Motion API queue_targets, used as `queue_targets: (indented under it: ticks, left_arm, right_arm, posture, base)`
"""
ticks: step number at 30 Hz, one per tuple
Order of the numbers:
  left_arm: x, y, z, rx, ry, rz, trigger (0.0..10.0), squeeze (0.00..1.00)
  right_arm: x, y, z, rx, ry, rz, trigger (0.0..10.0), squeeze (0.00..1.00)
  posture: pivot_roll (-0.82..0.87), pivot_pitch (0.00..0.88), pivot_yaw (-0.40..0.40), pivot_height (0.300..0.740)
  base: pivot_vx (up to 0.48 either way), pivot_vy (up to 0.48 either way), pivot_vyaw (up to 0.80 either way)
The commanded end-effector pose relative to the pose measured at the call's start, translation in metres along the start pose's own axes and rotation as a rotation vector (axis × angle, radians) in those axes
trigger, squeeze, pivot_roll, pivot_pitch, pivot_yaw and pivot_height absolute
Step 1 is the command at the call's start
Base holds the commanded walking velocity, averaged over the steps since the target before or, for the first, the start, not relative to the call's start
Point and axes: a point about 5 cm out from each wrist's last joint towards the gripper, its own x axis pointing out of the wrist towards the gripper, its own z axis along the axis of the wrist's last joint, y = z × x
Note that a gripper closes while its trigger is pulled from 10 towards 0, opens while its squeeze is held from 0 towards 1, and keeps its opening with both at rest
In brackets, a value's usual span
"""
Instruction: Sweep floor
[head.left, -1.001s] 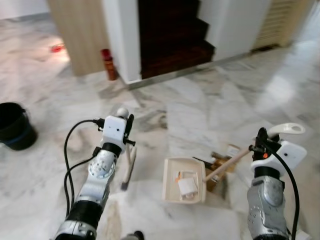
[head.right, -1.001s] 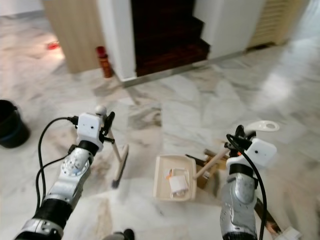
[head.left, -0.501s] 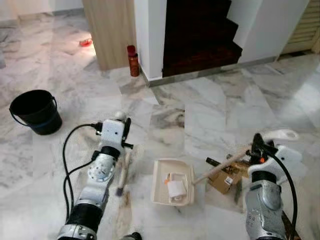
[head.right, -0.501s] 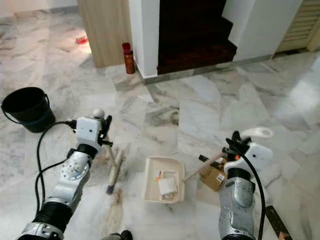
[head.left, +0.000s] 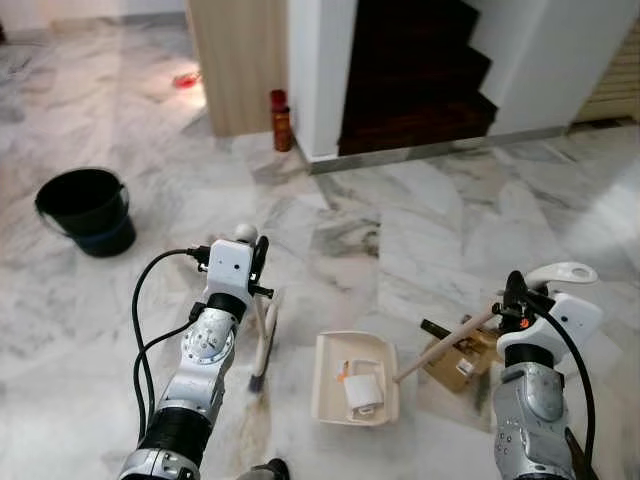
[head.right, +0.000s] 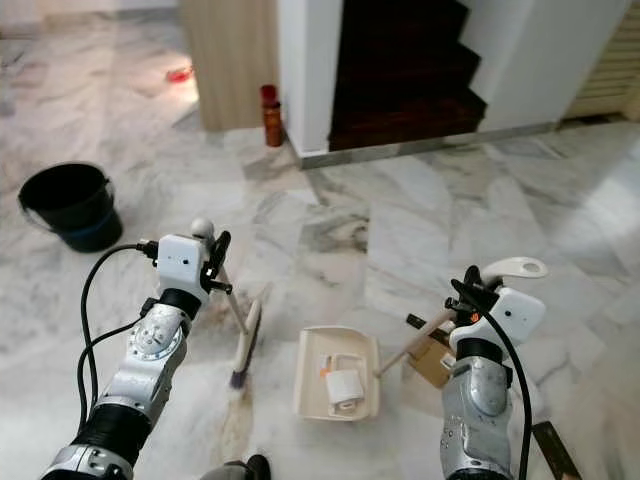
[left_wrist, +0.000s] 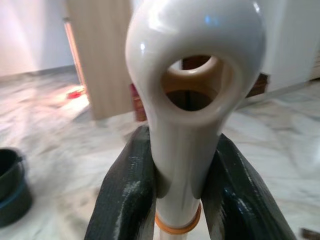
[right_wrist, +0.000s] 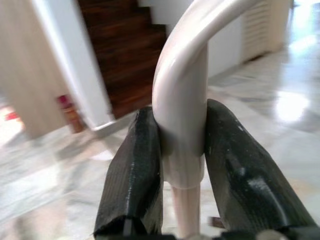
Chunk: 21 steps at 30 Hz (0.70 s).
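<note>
Broom handle loop between fingers

A polished marble floor, white veined with grey and brown, spreads across the room and mirrors soft light on its right side. At the far end a dark wooden staircase climbs between white walls, with a metal strip along its foot. Left of the stairs stands a white pillar beside a light wood panel. A small red cylinder sits on the floor at the pillar's base. A patch of bright light falls on the floor beyond the panel, near a small red object. A black bucket with a blue band stands at left. At far right, a slatted cream door edges into view.
</note>
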Motion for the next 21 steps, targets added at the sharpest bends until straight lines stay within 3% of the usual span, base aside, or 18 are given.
queue_targets:
  ticks: [1,14,21]
  left_arm:
    - [0.0035,0.0012,0.0077,0.013,-0.038,0.002,10.0,0.00]
    - [0.0051,0.0005,0.0090,0.008,-0.041,0.002,10.0,0.00]
    - [0.0059,0.0019,0.0108,0.015,-0.048,0.008,10.0,0.00]
  right_arm:
    - [0.0029,0.0002,0.0077,0.020,-0.038,0.001,10.0,0.00]
    - [0.0048,0.0004,0.0075,0.033,-0.033,0.006,10.0,0.00]
    - [0.0053,0.0005,0.0075,0.025,-0.028,0.011,10.0,0.00]
  posture:
    - [0.03,0.076,-0.040,0.740]
    - [0.03,0.066,-0.042,0.740]
    - [0.03,0.081,-0.044,0.740]
  base:
    - [0.000,0.300,0.51]
    - [0.000,0.299,0.07]
    - [0.000,0.000,0.00]
